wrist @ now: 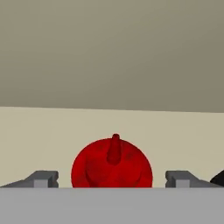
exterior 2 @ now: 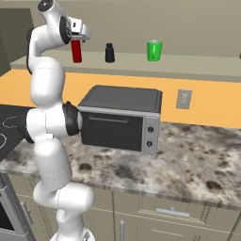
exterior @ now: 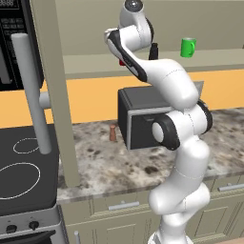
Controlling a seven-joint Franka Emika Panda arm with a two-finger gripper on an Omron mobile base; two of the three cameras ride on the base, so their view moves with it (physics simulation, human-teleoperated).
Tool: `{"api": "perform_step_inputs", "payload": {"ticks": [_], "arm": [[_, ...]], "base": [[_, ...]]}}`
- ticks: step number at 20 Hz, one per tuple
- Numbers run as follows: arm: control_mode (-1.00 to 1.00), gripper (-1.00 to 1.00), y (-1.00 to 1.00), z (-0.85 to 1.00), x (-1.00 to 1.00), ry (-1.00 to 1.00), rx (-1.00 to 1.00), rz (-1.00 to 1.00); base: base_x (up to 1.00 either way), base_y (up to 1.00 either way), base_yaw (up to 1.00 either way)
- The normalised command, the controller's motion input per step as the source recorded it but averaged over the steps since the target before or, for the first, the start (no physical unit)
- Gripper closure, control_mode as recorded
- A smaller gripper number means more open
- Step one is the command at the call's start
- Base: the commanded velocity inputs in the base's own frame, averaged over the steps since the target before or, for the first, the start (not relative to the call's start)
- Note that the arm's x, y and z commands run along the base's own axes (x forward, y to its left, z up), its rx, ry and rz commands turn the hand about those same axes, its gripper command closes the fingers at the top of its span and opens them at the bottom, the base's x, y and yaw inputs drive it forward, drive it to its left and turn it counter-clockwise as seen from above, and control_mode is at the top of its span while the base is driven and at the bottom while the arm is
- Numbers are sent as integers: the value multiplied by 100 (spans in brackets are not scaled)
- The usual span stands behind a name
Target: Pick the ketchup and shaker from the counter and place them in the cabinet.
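On the cabinet (exterior 2: pixel 197 70) shelf's left end, we are holding our fingers (wrist: pixel 43 178) spread around the ketchup (exterior 2: pixel 76 51), the shaker (exterior 2: pixel 109 52) standing apart rightward.

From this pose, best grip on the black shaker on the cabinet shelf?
Grip the shaker around its wider lower body, coming from the open front. It stands upright, and the ketchup and green mug stand apart on either side, leaving room for the jaws.

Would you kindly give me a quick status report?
Hand open, astride ketchup. Ketchup upright on cabinet shelf, shaker beside it. Nothing blocking.
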Motion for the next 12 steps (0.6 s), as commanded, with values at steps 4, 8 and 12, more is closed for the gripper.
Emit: {"api": "perform_step_inputs", "payload": {"ticks": [4, 8, 12], "arm": [[-100, -100, 0, 0, -23, -15, -1, 0], [-100, -100, 0, 0, -43, -27, -1, 0], [-100, -100, 0, 0, -51, -27, -2, 0]], "base": [[0, 0, 0], [0, 0, 0], [0, 0, 0]]}}
